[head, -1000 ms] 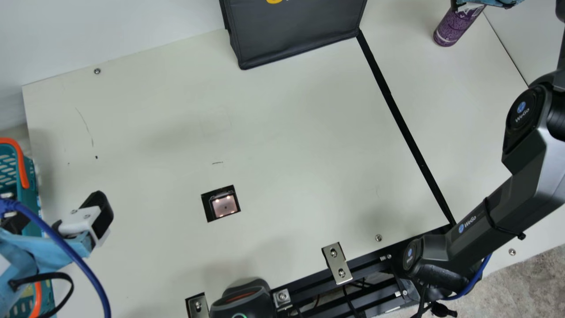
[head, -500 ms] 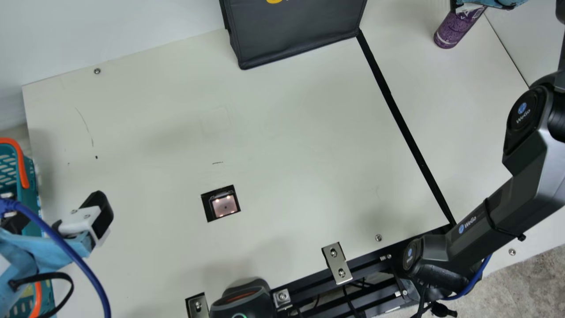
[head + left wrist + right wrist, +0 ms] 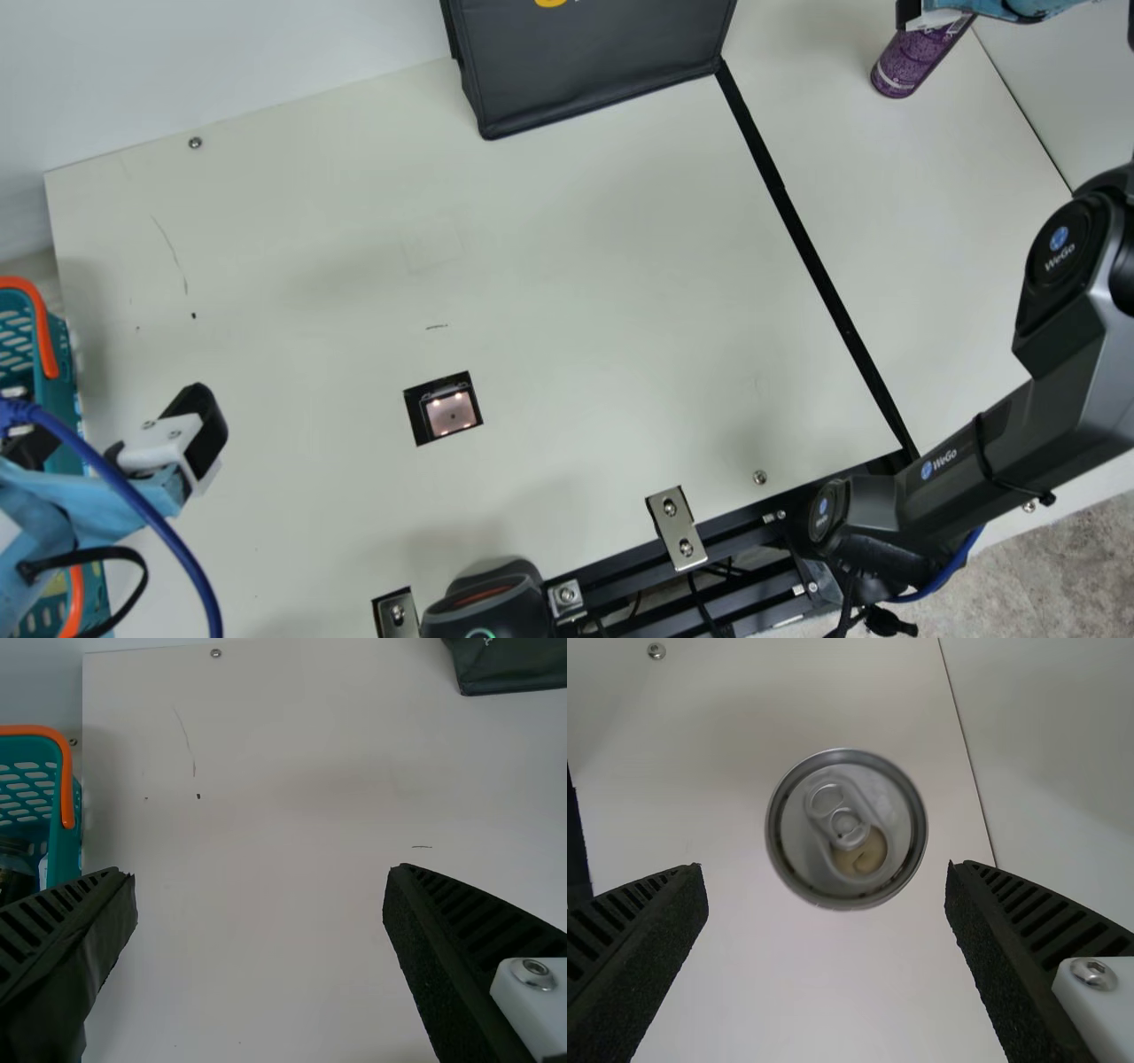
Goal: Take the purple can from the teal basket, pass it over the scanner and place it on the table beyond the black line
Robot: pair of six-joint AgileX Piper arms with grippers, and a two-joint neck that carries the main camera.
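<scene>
The purple can [image 3: 917,62] stands upright on the table, beyond the black line [image 3: 824,275]. My right gripper [image 3: 992,9] is at the can's upper end, partly cut off by the main view's top edge. In the right wrist view, my right gripper [image 3: 826,873] is open, its fingers apart on either side and the can's opened lid [image 3: 846,828] between and ahead of them, touching neither. On the left, my left gripper [image 3: 124,443] hangs near the teal basket [image 3: 53,354]; the left wrist view has my left gripper [image 3: 259,877] open and holding nothing. The scanner [image 3: 452,414] is set in the table.
A dark fabric box [image 3: 598,62] stands at the back, beside the far end of the line. Dark items [image 3: 16,870] lie in the basket. Along the front edge are a black device [image 3: 487,602] and a metal frame with brackets [image 3: 676,527].
My right arm has shifted a little to the right in the main view, its gripper with it, while the can has stayed on the table. The left arm has kept still.
</scene>
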